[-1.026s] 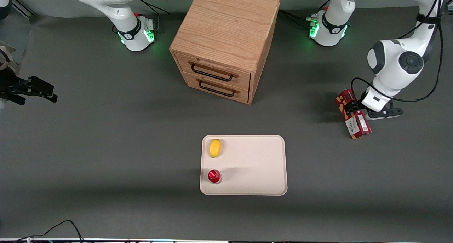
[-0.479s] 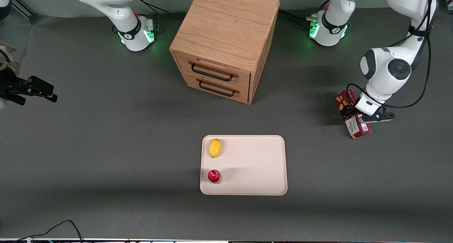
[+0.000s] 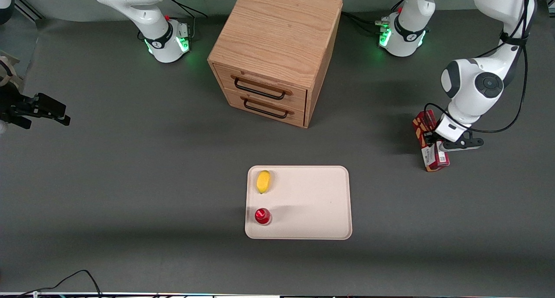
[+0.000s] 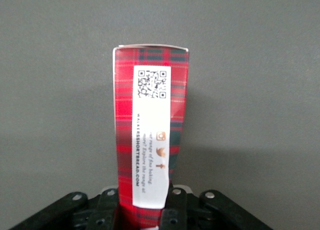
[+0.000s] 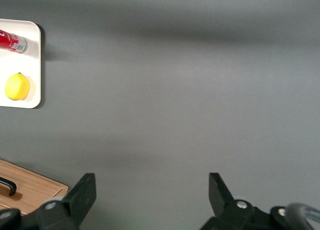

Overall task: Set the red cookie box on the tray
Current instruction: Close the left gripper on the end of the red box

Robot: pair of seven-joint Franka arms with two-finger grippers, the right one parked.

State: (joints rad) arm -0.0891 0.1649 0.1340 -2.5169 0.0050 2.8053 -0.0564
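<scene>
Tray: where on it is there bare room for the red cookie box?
The tray is crowded only along its edge toward the parked arm, where the lemon and the small red object sit. The rest lies bare. The gripper grips the red cookie box toward the working arm's end.

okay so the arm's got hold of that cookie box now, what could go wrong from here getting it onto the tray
The gripper is shut on the red cookie box partway along it, so a long stretch overhangs; it may pivot or slip during the carry.

The tray lies toward the parked arm's end from the box, and already holds a lemon and a small red bottle. Setting the long box down near them could knock them.
</scene>
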